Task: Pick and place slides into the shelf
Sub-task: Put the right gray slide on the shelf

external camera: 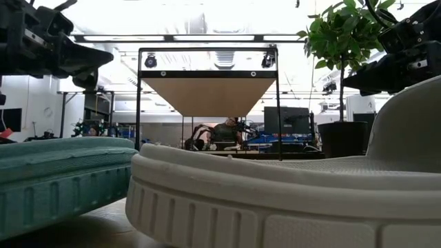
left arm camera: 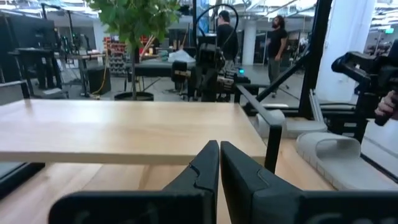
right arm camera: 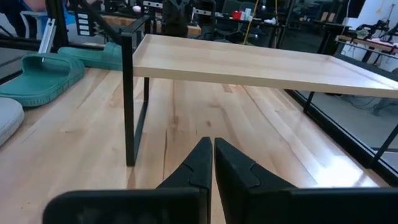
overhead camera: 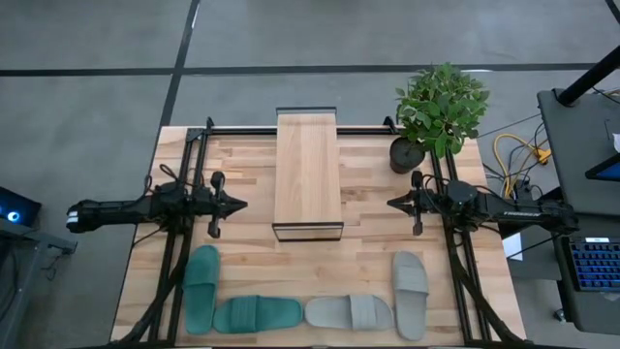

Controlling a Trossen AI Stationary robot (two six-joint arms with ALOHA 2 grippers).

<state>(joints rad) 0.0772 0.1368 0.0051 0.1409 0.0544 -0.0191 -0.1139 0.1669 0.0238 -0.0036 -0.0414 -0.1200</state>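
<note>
Butcher-block tabletop [overhead camera: 242, 165], holding one shelf [overhead camera: 307, 173]: a long narrow rack with a light wood plank top on a thin dark metal frame, standing at the centre of the table with nothing on its plank. Four foam slides lie in a row along the near edge, all clear of the shelf. First teal slide [overhead camera: 201, 287], lengthwise, at the left end. Second teal slide [overhead camera: 258, 314], crosswise, its end touching or just beside the first. First grey-white slide [overhead camera: 350, 312], crosswise, just beside the second teal one. Second grey-white slide [overhead camera: 410, 293], lengthwise, at the right end. One potted plant [overhead camera: 438, 109] in a dark pot at the far right corner. Left gripper [overhead camera: 238, 205], to the left of the shelf and pointing at it, fingers pressed together, holding nothing. Right gripper [overhead camera: 394, 203], to the right of the shelf and pointing at it, fingers likewise pressed together and empty. Both grippers hang above the tabletop, apart from the shelf and well apart from the slides.
</note>
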